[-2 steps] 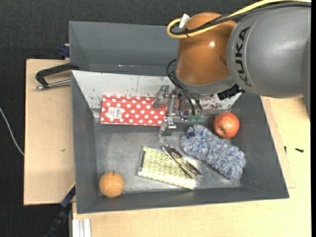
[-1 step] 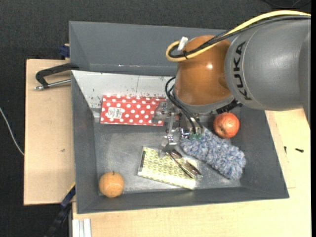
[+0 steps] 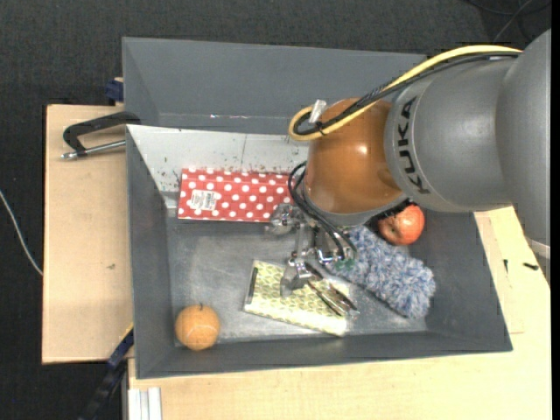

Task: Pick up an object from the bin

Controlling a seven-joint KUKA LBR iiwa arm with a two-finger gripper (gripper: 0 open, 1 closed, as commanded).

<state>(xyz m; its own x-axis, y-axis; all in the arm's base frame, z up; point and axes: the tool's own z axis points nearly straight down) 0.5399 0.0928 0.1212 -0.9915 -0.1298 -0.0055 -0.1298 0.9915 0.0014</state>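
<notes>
My gripper (image 3: 308,269) hangs low in the middle of the bin, its metal fingers down at a flat pale-green patterned pad (image 3: 289,303) that lies near the front wall. The fingertips rest on or just above the pad's upper right part. A fuzzy blue-and-white cloth (image 3: 395,275) lies right beside the gripper on its right. A red box with white dots (image 3: 234,196) lies behind the gripper on the left, along the back wall.
A red-orange apple-like ball (image 3: 402,225) sits at the right, partly under the arm. An orange ball (image 3: 198,326) rests in the front left corner. The arm's orange cover hides the back right of the bin.
</notes>
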